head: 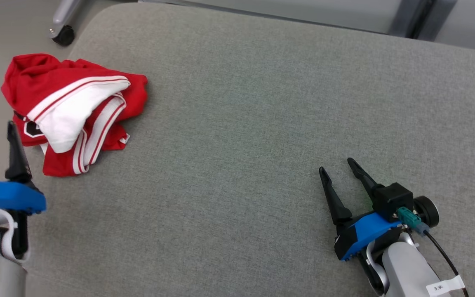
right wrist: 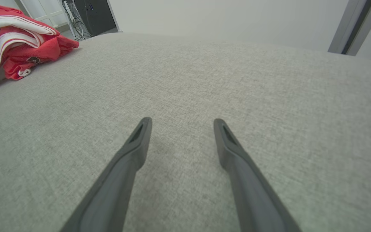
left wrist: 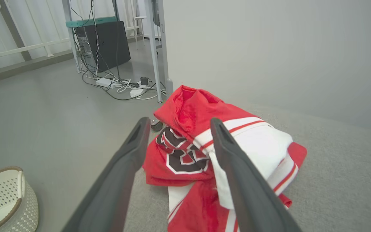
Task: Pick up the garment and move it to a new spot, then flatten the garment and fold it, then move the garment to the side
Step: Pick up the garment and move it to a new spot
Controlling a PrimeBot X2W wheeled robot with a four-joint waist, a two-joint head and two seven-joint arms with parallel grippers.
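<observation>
Our left gripper (left wrist: 179, 122) holds nothing, its two fingers (left wrist: 121, 180) spread wide, with the garment (left wrist: 253, 145) just beyond their tips. We see it crumpled in a heap, red with white striped bands and dark lettering, at the edge of the grey surface (left wrist: 333, 167). A white basket (left wrist: 2, 193) sits on the floor (left wrist: 43, 112) at lower left; cables (left wrist: 121, 87) lie by a black cabinet (left wrist: 108, 42).

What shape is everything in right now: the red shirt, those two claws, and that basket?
garment: crumpled in a heap, unfolded, near the left edge of the grey padded surface.
left gripper: open, empty, pointing at the garment.
right gripper: open, empty, over bare surface, far from the garment.
basket: upright on the floor.
</observation>
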